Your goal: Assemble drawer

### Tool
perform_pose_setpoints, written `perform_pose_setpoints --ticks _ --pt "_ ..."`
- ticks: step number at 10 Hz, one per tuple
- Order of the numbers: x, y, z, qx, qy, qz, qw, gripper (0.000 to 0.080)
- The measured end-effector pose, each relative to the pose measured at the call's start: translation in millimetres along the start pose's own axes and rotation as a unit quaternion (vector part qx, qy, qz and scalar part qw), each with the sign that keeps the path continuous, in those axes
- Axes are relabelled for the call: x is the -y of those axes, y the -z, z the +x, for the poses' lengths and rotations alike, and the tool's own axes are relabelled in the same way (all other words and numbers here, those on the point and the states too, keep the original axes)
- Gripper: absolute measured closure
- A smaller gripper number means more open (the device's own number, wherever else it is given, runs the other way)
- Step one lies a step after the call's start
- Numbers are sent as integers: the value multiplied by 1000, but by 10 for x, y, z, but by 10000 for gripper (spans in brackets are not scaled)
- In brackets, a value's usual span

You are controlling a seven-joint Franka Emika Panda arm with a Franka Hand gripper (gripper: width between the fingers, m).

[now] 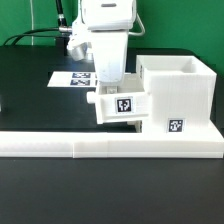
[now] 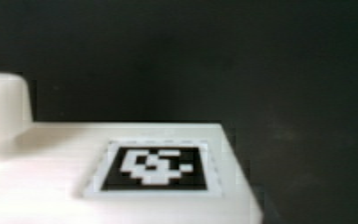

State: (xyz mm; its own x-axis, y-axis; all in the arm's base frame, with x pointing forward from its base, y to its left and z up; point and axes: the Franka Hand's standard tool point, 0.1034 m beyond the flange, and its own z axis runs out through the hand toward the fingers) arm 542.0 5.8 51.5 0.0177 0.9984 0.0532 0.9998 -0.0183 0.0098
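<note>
The large white drawer shell (image 1: 178, 88) stands at the exterior view's right, with a tag (image 1: 175, 126) low on its front. A smaller white box (image 1: 121, 105) with a tag on its front sits against the shell's left side, raised off the table. My gripper (image 1: 108, 88) comes down onto this box from above and holds it; the fingertips are hidden. The wrist view shows the box's tagged face (image 2: 155, 166) close up, with its round white knob (image 2: 2, 110) beside it. No fingers show there.
The long low white L-shaped rail (image 1: 100, 146) runs along the front of the black table, just before the shell. The marker board (image 1: 72, 77) lies behind the arm. Black cables hang at the back left.
</note>
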Motion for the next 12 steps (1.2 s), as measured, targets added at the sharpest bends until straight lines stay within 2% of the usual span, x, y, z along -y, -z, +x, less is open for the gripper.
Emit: perform_pose_setpoints --ticks 2,7,8,9,10,11,12 --pt "-36 15 14 14 38 -9 999 755" --pt "-33 13 16 17 7 -9 1000 754" --pt "-32 11 18 17 7 -9 1000 678" --pt "-38 22 37 17 4 -10 1000 678" --pt "-49 55 66 17 5 -12 1000 497" --pt "-57 116 91 19 6 -11 1000 360" --pt "-64 199 100 24 8 -7 1000 360"
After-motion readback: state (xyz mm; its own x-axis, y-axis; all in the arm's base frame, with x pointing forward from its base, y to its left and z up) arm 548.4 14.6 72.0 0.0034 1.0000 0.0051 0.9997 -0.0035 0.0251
